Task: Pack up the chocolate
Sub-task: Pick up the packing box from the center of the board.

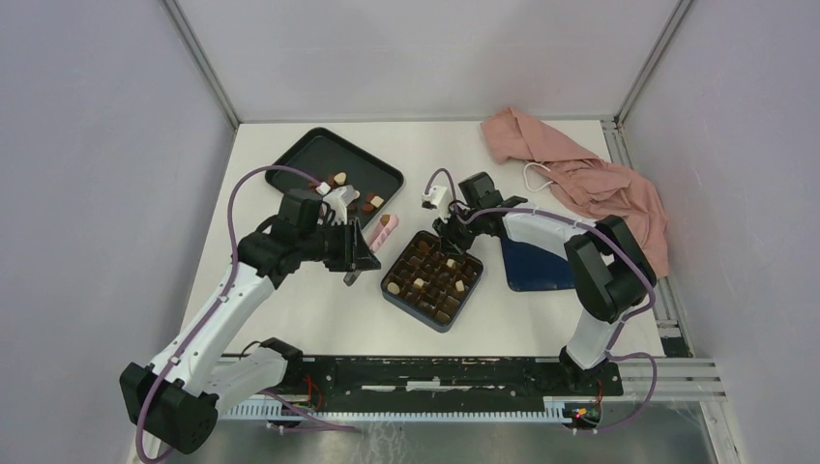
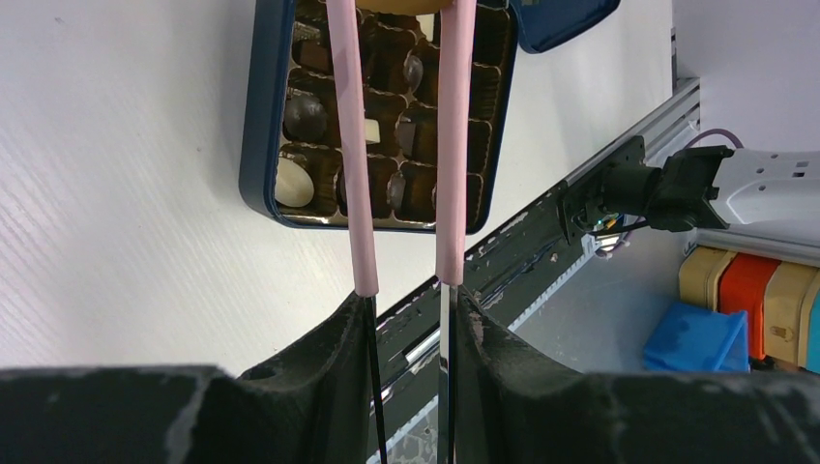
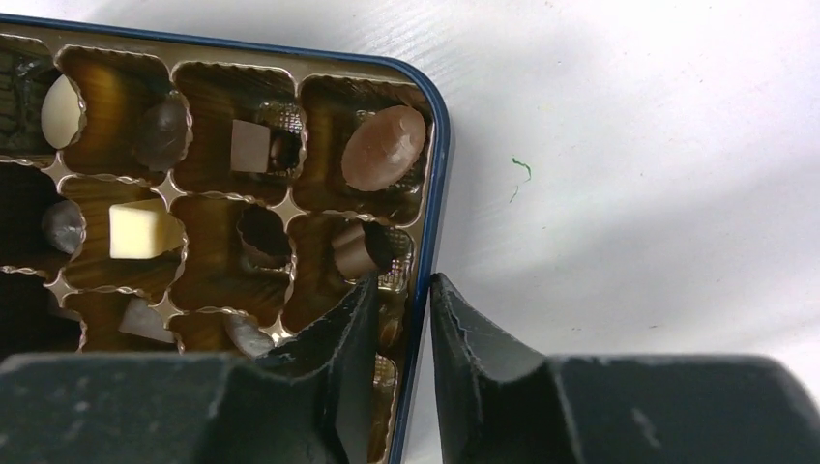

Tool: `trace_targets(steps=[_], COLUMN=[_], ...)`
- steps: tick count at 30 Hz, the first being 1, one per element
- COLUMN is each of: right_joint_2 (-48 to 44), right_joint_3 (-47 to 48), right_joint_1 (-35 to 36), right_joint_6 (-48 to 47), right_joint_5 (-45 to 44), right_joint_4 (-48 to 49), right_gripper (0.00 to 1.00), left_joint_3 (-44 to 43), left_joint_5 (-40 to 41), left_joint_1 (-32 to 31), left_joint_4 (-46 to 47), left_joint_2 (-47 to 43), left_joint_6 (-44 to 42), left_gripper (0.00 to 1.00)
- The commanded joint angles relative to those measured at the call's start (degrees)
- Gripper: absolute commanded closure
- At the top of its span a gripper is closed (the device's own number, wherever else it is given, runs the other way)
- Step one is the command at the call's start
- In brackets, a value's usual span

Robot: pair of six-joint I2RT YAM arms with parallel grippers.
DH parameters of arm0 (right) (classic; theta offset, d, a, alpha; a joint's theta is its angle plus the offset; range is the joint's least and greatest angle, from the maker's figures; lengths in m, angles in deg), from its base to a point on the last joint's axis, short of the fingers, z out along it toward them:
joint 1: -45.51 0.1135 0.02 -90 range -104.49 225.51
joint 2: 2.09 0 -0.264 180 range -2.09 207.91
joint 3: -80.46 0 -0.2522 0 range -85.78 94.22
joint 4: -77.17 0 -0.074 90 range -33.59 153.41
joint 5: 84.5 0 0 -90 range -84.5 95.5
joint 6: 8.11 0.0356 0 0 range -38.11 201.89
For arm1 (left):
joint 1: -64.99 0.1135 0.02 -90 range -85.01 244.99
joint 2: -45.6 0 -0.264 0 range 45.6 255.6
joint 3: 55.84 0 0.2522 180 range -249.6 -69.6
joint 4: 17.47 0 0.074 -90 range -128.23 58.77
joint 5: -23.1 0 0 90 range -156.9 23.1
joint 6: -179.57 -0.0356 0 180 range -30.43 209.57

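My left gripper [image 1: 350, 253] [image 2: 411, 300] is shut on pink-sleeved tongs [image 1: 383, 235] [image 2: 450, 145]. The tong tips pinch a light brown chocolate [image 2: 401, 5] at the top edge of the left wrist view, between the black tray and the dark blue box. The dark blue grid box [image 1: 432, 279] [image 2: 253, 126] holds several chocolates, among them a brown oval [image 3: 384, 147] and a white square [image 3: 135, 229]. My right gripper [image 1: 448, 235] [image 3: 404, 290] is closing on the box's far wall [image 3: 433, 193], one finger inside and one outside. A few chocolates [image 1: 338, 180] lie on the black tray [image 1: 309, 159].
A dark blue lid [image 1: 537, 266] lies to the right of the box, partly under my right arm. A pink cloth [image 1: 580, 174] is heaped at the back right. Grey walls close in the table on three sides. A black rail [image 1: 435, 372] runs along the near edge.
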Motion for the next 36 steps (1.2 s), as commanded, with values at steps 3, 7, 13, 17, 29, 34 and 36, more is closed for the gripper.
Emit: trace_targets(steps=[3,7,13,17,29,34,36], right_joint_2=[-0.27,-0.76,-2.99,-5.31,-8.61,-10.13,-10.75], right_joint_3=[2.07,2.76,3.94,5.33,11.68,12.72,13.32], right_joint_1=[0.44,0.55,0.51,0.55,0.96,2.36,2.68], right_joint_6=[1.85,1.97,0.89,0.26,-1.05,-3.56,-4.44], right_joint_5=[-3.53,-3.37,-3.01,-3.58,-6.24,-12.2,-14.16], right_joint_4=[3.05,3.78,5.65,7.15,6.35,6.42,6.13], right_gripper=[0.78,0.89,1.0,1.0,1.0,1.0,1.0], left_joint_3=[0.17,0.75,2.73,4.14,6.68,7.68,7.98], left_joint_5=[0.9,0.86,0.06,-0.69,-3.43,-4.67,-4.96], left_joint_1=[-0.28,-0.32,-0.43,-0.45,-0.73,-1.42,-1.96], left_joint_4=[2.33,3.02,6.01,8.14,10.82,11.68,12.2], left_joint_2=[-1.7,-2.03,-4.11,-5.79,-8.7,-9.71,-9.9], left_joint_6=[1.4,0.73,-0.52,-1.48,-2.6,-3.05,-3.06], left_gripper=[0.98,0.98,0.98,0.98,0.98,0.98,0.98])
